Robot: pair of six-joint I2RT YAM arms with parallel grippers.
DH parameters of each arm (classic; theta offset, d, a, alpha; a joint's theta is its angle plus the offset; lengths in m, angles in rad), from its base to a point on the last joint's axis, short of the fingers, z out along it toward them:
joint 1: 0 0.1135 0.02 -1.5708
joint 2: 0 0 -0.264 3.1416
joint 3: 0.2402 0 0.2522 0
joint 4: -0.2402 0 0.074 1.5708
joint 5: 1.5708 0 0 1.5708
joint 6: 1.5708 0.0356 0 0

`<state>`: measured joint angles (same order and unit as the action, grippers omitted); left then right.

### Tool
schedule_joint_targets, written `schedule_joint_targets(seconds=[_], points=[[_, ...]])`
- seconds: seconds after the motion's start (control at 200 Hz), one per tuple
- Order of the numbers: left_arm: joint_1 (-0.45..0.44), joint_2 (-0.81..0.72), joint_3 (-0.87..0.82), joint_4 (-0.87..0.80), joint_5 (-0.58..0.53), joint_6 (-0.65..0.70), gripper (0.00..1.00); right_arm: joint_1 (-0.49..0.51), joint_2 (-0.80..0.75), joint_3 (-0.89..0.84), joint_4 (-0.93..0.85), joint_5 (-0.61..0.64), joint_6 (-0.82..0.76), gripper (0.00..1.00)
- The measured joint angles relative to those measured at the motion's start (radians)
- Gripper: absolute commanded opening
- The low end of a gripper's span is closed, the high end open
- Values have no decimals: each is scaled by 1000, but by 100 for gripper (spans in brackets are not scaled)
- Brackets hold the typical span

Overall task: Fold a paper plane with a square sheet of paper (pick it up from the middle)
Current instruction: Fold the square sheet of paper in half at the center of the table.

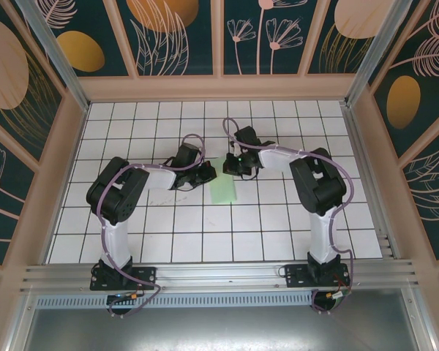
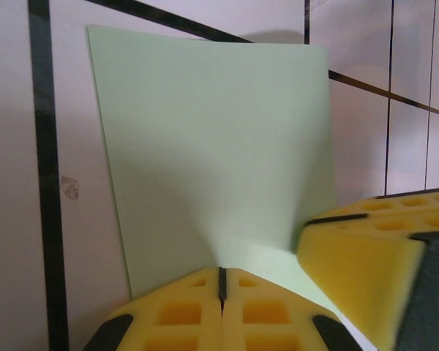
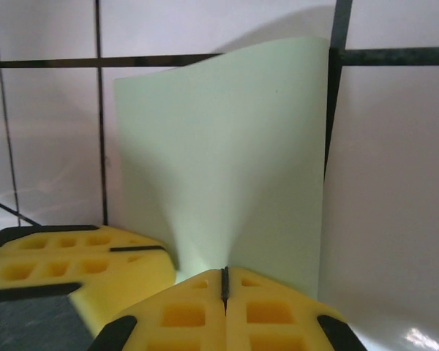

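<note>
- left hand [image 2: 221,291] is clamped tight on the square sheet of paper [image 1: 223,191]
- right hand [image 3: 224,289] pinches it too, crowding in just beside
- gridded tabletop [image 1: 168,234] lies under the sheet

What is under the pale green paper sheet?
White black-lined grid tabletop shows around the pale mint-green square sheet of paper; the part beneath is covered. Left gripper and right gripper pinch it.

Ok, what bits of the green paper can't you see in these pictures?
Top view: the square sheet of paper is too small to show creases; the left gripper and right gripper cover its pinched edge.
Left wrist view: yellow pads hide that edge.
Right wrist view: yellow pads hide it too.
</note>
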<state>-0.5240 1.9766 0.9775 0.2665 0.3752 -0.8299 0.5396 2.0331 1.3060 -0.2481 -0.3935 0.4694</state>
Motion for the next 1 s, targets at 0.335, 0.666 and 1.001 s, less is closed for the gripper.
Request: schedule_joint_targets(seconds=[0.335, 0.666, 1.001], points=[[-1, 5, -11, 23, -7, -2, 0, -34, 18, -31, 37, -56, -48, 0], [-3, 5, -39, 80, -13, -9, 0, -142, -90, -137, 34, -69, -97, 0], [-3, 5, -39, 82, -13, -9, 0, -35, -102, -138, 79, -148, -64, 0]])
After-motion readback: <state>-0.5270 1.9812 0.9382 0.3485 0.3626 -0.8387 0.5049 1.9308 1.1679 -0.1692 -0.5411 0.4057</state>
